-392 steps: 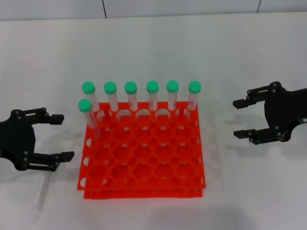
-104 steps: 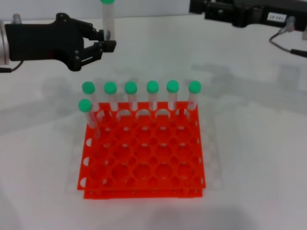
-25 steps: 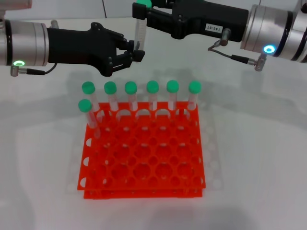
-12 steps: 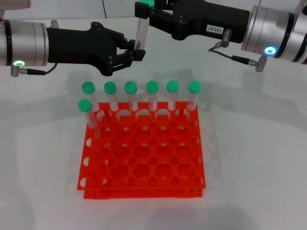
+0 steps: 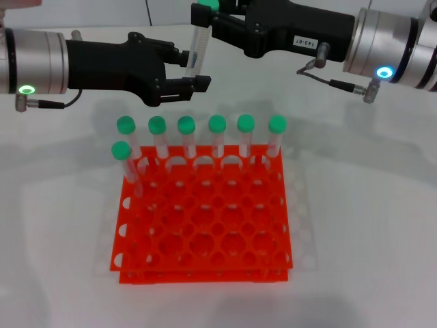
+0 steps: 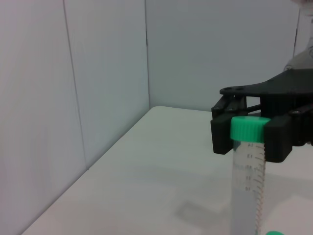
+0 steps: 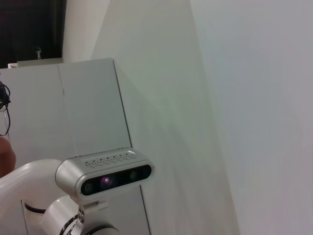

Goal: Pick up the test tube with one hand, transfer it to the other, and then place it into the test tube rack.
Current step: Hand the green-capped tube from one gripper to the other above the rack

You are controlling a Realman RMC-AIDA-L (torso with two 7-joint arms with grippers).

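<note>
While your right gripper (image 5: 203,19) pinches the test tube (image 5: 196,42) just under its green cap, upright above the test tube rack (image 5: 205,219), your left gripper (image 5: 193,68) has spread its fingers since 0.5 s ago, releasing the tube, 7 capped tubes in the rack unmoved.

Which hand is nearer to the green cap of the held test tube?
Right. The right hand is shut on the test tube just below its cap; the left hand is open around its lower part.

A plain white table (image 5: 369,225) spreads under everything, with pale grey wall panels (image 6: 102,73) rising behind it at the far edge.
</note>
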